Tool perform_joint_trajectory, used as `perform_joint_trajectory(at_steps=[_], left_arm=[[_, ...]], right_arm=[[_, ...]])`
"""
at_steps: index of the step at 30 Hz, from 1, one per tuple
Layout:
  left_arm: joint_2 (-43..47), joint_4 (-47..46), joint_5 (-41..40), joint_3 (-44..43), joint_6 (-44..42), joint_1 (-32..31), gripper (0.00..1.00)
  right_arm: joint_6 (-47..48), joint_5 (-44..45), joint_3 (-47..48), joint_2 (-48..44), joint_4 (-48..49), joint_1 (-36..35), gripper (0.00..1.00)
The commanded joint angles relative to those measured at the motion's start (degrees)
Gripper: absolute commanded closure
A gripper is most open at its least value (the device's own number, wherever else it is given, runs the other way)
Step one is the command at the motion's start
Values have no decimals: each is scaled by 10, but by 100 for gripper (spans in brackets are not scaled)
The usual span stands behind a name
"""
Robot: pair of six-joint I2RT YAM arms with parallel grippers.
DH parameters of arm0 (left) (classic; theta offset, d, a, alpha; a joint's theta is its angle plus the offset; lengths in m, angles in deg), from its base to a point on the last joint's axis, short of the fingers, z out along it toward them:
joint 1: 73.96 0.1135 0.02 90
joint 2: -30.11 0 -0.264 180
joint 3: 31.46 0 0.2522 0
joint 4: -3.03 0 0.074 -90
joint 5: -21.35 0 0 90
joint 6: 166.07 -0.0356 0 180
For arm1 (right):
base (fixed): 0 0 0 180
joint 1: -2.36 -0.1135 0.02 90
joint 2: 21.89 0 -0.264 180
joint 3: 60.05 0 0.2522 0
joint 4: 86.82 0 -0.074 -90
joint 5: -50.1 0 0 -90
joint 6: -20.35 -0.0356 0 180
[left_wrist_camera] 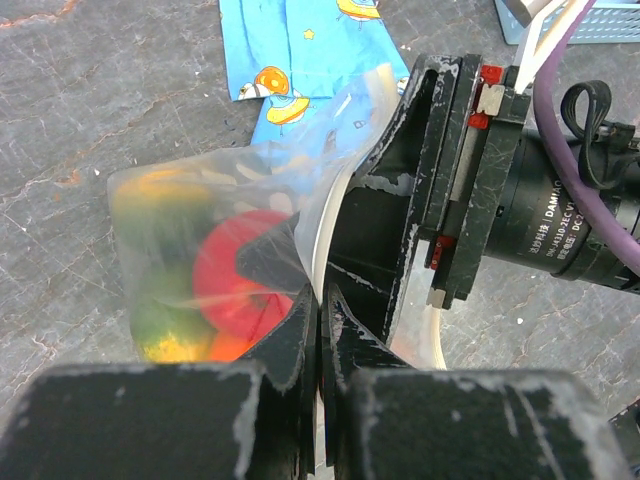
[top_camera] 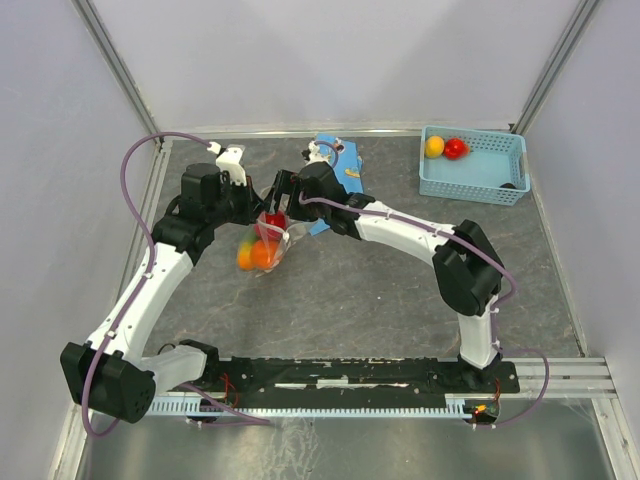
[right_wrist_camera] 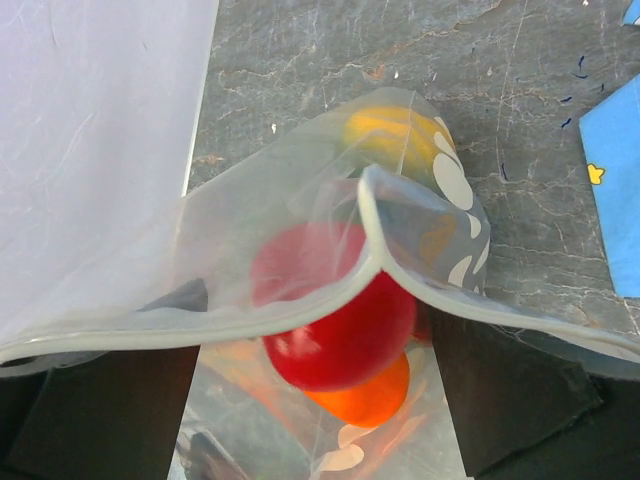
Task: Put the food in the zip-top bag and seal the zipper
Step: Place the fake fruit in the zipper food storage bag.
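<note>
The clear polka-dot zip-top bag (top_camera: 264,245) hangs between both grippers over the table's left part, with red, orange, yellow and green toy fruits inside. My left gripper (left_wrist_camera: 320,300) is shut on the bag's mouth edge, with the whitish zipper (left_wrist_camera: 322,225) pinched between its fingers. My right gripper (right_wrist_camera: 312,350) is open at the bag's mouth, and a red fruit (right_wrist_camera: 345,325) sits between its fingers above an orange one (right_wrist_camera: 370,395). The zipper (right_wrist_camera: 300,310) stands open and curves across the right wrist view. In the top view the left gripper (top_camera: 257,208) and the right gripper (top_camera: 279,198) meet above the bag.
A light-blue mesh basket (top_camera: 480,185) stands at the back right with a yellow fruit (top_camera: 434,146), a red fruit (top_camera: 455,148) and a dark one (top_camera: 508,185). A flat blue wrapper (top_camera: 336,165) lies behind the right gripper. Enclosure walls stand on the left, back and right.
</note>
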Motion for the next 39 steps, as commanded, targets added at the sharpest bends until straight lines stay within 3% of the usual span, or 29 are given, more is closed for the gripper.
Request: perform_joint_trajectory(at_steps=[1, 9, 20, 25, 34, 39], left_arm=[[5, -33, 18, -2, 27, 4, 97], [5, -33, 11, -2, 28, 7, 97], [6, -33, 4, -2, 31, 11, 97], [7, -33, 3, -2, 32, 11, 97], [12, -38, 12, 0, 31, 13, 97], [14, -39, 13, 1, 31, 14, 97]], right_arm=[[-45, 6, 30, 4, 33, -3, 2], [-10, -1, 16, -31, 30, -3, 2], [188, 5, 3, -118, -81, 4, 10], [249, 48, -17, -144, -119, 19, 14], [300, 89, -6, -104, -147, 42, 22], [313, 50, 31, -72, -170, 45, 38]])
